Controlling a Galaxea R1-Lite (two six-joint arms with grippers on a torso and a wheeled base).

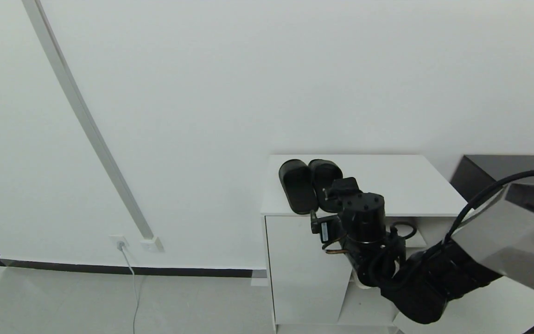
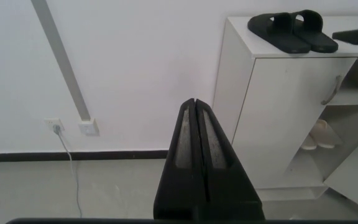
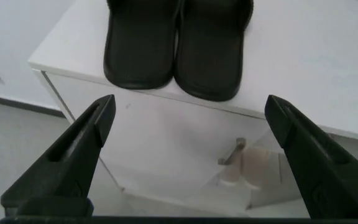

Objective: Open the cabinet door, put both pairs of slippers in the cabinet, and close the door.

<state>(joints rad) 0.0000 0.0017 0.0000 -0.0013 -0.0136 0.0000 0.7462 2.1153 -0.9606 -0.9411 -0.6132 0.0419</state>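
A pair of black slippers (image 1: 308, 184) lies side by side on top of the white cabinet (image 1: 387, 185), at its front left corner. My right gripper (image 1: 337, 188) hovers just in front of the pair, open, with its fingers (image 3: 73, 155) spread wide and nothing between them. In the right wrist view the black slippers (image 3: 174, 43) sit beyond the fingertips. The cabinet's right side stands open; a pale pair of slippers (image 2: 319, 134) rests on a shelf inside. The left door (image 2: 291, 118) with its metal handle (image 2: 331, 90) is closed. My left gripper (image 2: 194, 106) is shut and empty, held low, left of the cabinet.
A white wall runs behind the cabinet, with a slanted cable duct (image 1: 86, 120) and a socket with a plugged cord (image 1: 119, 242) low on the left. Dark furniture (image 1: 480, 171) stands right of the cabinet. The swung-out cabinet door (image 1: 494, 306) is at lower right.
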